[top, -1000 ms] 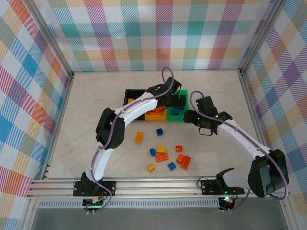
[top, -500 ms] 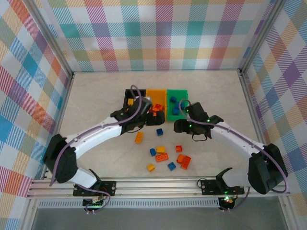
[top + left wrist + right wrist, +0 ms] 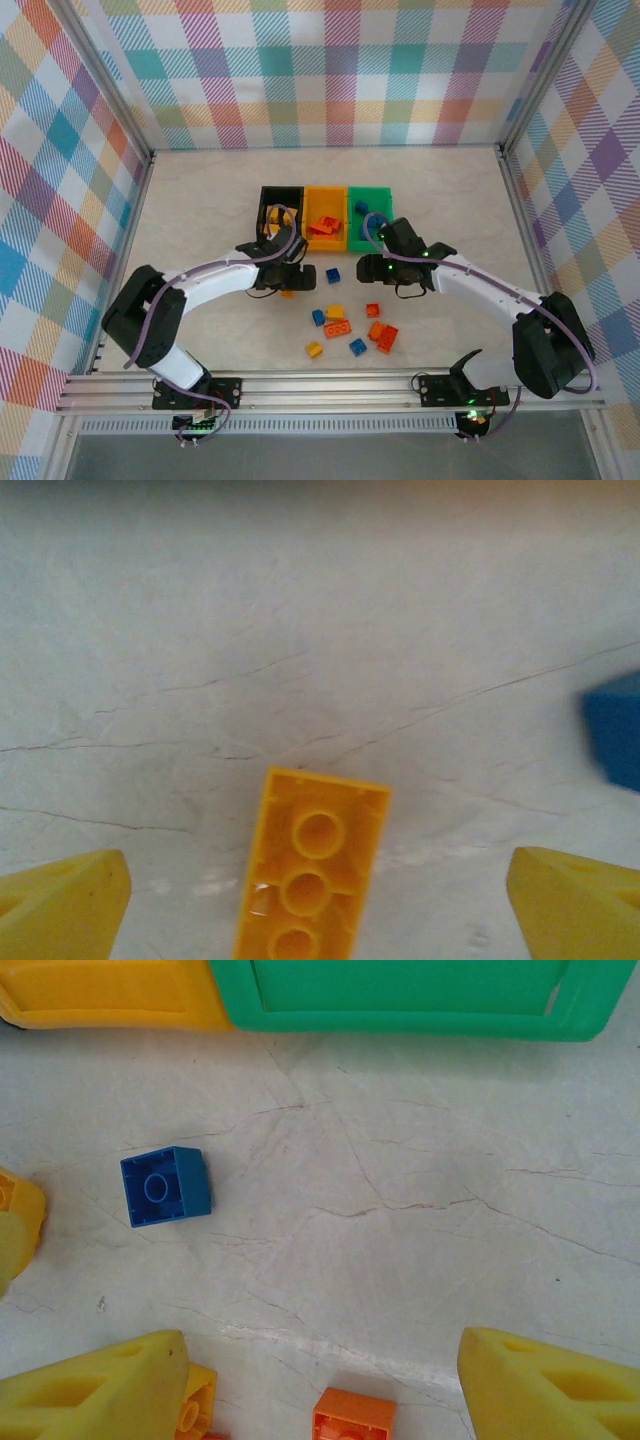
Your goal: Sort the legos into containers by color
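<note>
Left gripper is wide open and empty, yellow brick sits right between the jaws, long axis crosswise to their closing line.

Bright even light, soft close-up blur

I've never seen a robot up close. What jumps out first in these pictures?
The white left arm and right arm curve in toward a joined row at mid-table: a black bin, an orange-yellow bin and a green bin. In front of them lies a scatter of yellow, orange and blue legos. In the left wrist view, a yellow brick lies upside down between wide-open yellow jaws.
</note>
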`<move>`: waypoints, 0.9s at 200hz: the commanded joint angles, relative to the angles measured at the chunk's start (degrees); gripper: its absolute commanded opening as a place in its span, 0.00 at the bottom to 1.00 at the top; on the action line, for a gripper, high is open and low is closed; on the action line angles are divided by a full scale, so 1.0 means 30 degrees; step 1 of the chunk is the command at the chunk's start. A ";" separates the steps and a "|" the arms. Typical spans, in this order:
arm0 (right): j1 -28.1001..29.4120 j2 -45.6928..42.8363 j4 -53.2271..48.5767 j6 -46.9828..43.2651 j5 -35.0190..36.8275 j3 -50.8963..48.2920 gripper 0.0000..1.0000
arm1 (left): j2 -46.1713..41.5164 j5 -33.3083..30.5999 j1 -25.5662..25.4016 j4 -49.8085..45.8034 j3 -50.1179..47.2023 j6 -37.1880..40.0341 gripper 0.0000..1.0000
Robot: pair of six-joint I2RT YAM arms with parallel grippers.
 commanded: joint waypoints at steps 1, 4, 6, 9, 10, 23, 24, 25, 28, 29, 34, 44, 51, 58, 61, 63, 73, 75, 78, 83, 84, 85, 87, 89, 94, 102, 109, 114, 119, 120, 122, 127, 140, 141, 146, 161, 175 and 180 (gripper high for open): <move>0.0088 -0.0109 0.0098 0.0157 0.0364 -0.0040 0.72 | 0.0839 -0.1016 -0.0276 -0.1030 0.0601 0.1046 0.90; 0.0087 -0.0109 0.0097 0.0165 0.0385 -0.0043 0.72 | 0.0941 -0.1044 -0.0306 -0.1092 0.0672 0.1089 0.88; 0.0072 -0.0102 0.0061 0.0158 0.0397 -0.0014 0.72 | 0.1055 -0.1101 -0.0335 -0.1118 0.0700 0.1099 0.87; 0.0088 -0.0123 0.0045 0.0150 0.0448 -0.0014 0.72 | 0.1199 -0.1172 -0.0365 -0.1125 0.0739 0.1125 0.85; 0.0088 -0.0131 0.0042 0.0129 0.0454 -0.0014 0.72 | 0.1239 -0.1190 -0.0369 -0.1125 0.0744 0.1128 0.84; 0.0086 -0.0211 -0.0016 0.0136 0.0600 0.0001 0.72 | 0.1702 -0.1360 -0.0436 -0.1272 0.0953 0.1138 0.78; 0.0087 -0.0219 -0.0003 0.0136 0.0618 0.0008 0.72 | 0.1725 -0.1372 -0.0449 -0.1272 0.0953 0.1164 0.78; 0.0087 -0.0223 -0.0012 0.0122 0.0627 0.0012 0.72 | 0.1751 -0.1377 -0.0440 -0.1258 0.0954 0.1178 0.77; 0.0087 -0.0252 -0.0015 0.0135 0.0656 0.0026 0.72 | 0.1835 -0.1386 -0.0477 -0.1234 0.0954 0.1175 0.76; 0.0087 -0.0254 -0.0018 0.0135 0.0661 0.0021 0.72 | 0.1850 -0.1385 -0.0484 -0.1224 0.0954 0.1183 0.76; 0.0101 -0.0287 -0.0016 0.0135 0.0708 0.0016 0.72 | 0.1925 -0.1383 -0.0472 -0.1151 0.0969 0.1190 0.73; 0.0090 -0.0336 -0.0031 0.0124 0.0778 0.0028 0.72 | 0.2104 -0.1318 -0.0483 -0.1043 0.0959 0.1188 0.67; 0.0087 -0.0326 -0.0031 0.0128 0.0809 0.0019 0.72 | 0.2231 -0.1221 -0.0481 -0.0985 0.1007 0.1165 0.62; 0.0087 -0.0358 -0.0068 0.0120 0.0839 0.0044 0.72 | 0.2355 -0.1203 -0.0474 -0.0927 0.1009 0.1143 0.57; 0.0072 -0.0349 -0.0070 0.0120 0.0855 0.0048 0.72 | 0.2394 -0.1159 -0.0466 -0.0918 0.1023 0.1115 0.55; 0.0083 -0.0345 -0.0054 0.0110 0.0866 0.0046 0.72 | 0.2414 -0.1129 -0.0485 -0.0920 0.1037 0.1128 0.53; 0.0087 -0.0344 -0.0052 0.0135 0.0870 0.0053 0.72 | 0.2479 -0.1059 -0.0470 -0.0904 0.1037 0.1064 0.46; 0.0094 -0.0344 -0.0072 0.0121 0.0892 0.0047 0.72 | 0.2435 -0.1038 -0.0478 -0.0873 0.1004 0.1071 0.45; 0.0088 -0.0329 -0.0078 0.0116 0.0884 0.0045 0.72 | 0.2423 -0.1014 -0.0489 -0.0882 0.1000 0.1026 0.43; 0.0087 -0.0339 -0.0057 0.0113 0.0896 0.0045 0.72 | 0.2329 -0.1003 -0.0489 -0.0841 0.0958 0.0973 0.42; 0.0087 -0.0341 -0.0053 0.0110 0.0898 0.0045 0.72 | 0.2317 -0.1002 -0.0475 -0.0852 0.0956 0.0950 0.41; 0.0087 -0.0343 -0.0051 0.0109 0.0913 0.0060 0.72 | 0.2295 -0.1002 -0.0468 -0.0842 0.0955 0.0939 0.41; 0.0087 -0.0343 -0.0050 0.0129 0.0903 0.0085 0.72 | 0.2243 -0.1002 -0.0500 -0.0835 0.0932 0.0952 0.40; 0.0087 -0.0344 -0.0071 0.0113 0.0900 0.0092 0.72 | 0.2164 -0.0973 -0.0478 -0.0848 0.0926 0.0897 0.39; 0.0094 -0.0340 -0.0073 0.0134 0.0914 0.0075 0.72 | 0.1988 -0.0979 -0.0486 -0.0809 0.0905 0.0879 0.37; 0.0087 -0.0369 -0.0081 0.0135 0.0943 0.0099 0.72 | 0.1598 -0.1006 -0.0485 -0.0873 0.0842 0.0760 0.35; 0.0089 -0.0373 -0.0089 0.0128 0.0943 0.0104 0.72 | 0.1187 -0.1061 -0.0486 -0.0934 0.0837 0.0656 0.35; 0.0087 -0.0394 -0.0106 0.0114 0.0954 0.0104 0.72 | 0.0877 -0.1107 -0.0463 -0.0994 0.0837 0.0590 0.35; 0.0087 -0.0402 -0.0104 0.0134 0.0958 0.0133 0.72 | 0.0482 -0.1141 -0.0425 -0.1072 0.0891 0.0559 0.34; 0.0087 -0.0402 -0.0106 0.0135 0.0958 0.0147 0.72 | 0.0397 -0.1159 -0.0414 -0.1099 0.0893 0.0553 0.34; 0.0087 -0.0402 -0.0107 0.0136 0.0958 0.0151 0.72 | 0.0289 -0.1173 -0.0361 -0.1112 0.0917 0.0533 0.34; 0.0087 -0.0402 -0.0108 0.0122 0.0936 0.0161 0.72 | -0.0114 -0.1185 -0.0252 -0.1151 0.0989 0.0452 0.34; 0.0087 -0.0432 -0.0105 0.0126 0.0928 0.0162 0.72 | -0.1143 -0.1174 0.0323 -0.1265 0.1352 0.0328 0.34; 0.0087 -0.0432 -0.0107 0.0131 0.0928 0.0177 0.72 | -0.1192 -0.1176 0.0400 -0.1269 0.1373 0.0334 0.34; 0.0088 -0.0433 -0.0074 0.0114 0.0954 0.0164 0.72 | -0.1482 -0.1318 0.0683 -0.1314 0.1597 0.0310 0.34; 0.0087 -0.0377 0.0016 0.0161 0.0905 0.0188 0.72 | -0.1841 -0.1905 0.1513 -0.1361 0.2635 0.0326 0.34; 0.0087 -0.0272 0.0082 0.0197 0.0899 0.0220 0.72 | -0.1400 -0.2192 0.2351 -0.1249 0.3916 0.0360 0.34; 0.0087 -0.0234 0.0096 0.0195 0.0899 0.0246 0.72 | -0.1058 -0.2254 0.2628 -0.1137 0.4369 0.0355 0.34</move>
